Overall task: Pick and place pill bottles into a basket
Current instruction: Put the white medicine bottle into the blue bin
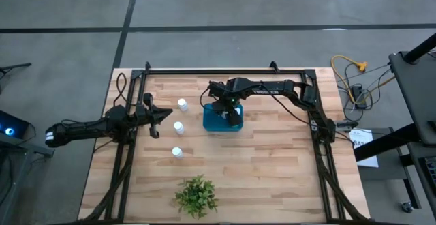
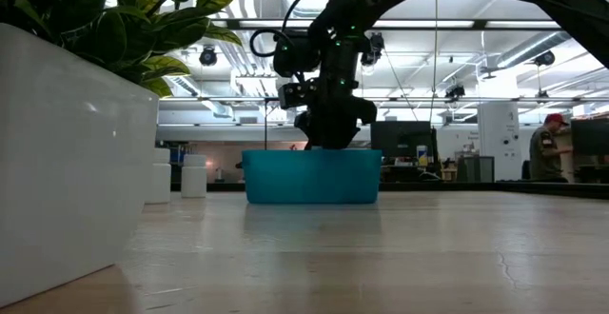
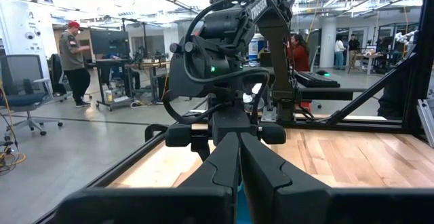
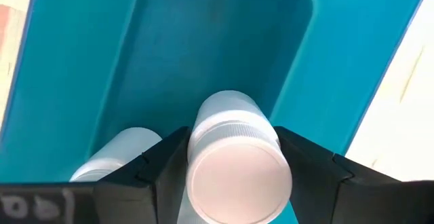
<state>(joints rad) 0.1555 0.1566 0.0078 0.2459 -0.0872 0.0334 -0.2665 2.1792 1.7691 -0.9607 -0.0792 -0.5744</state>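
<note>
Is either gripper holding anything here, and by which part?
Right gripper clamps a pill bottle by its sides near the cap, inside the basket. Left gripper holds nothing.

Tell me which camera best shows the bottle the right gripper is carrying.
The right wrist view: the bottle sits between the right gripper fingers, over the basket. The high and low views show only the arm at the basket; the left wrist view hides the bottle.

Three small white cylindrical capped pill bottles stand upright on the wooden counter (image 1: 272, 157) left of the teal-blue rectangular plastic basket (image 1: 212, 121): one (image 1: 182, 104), another (image 1: 178, 127), a third (image 1: 176, 153). Inside the basket, one white bottle (image 4: 237, 163) is clamped, beside another (image 4: 119, 153) lying there.
</note>
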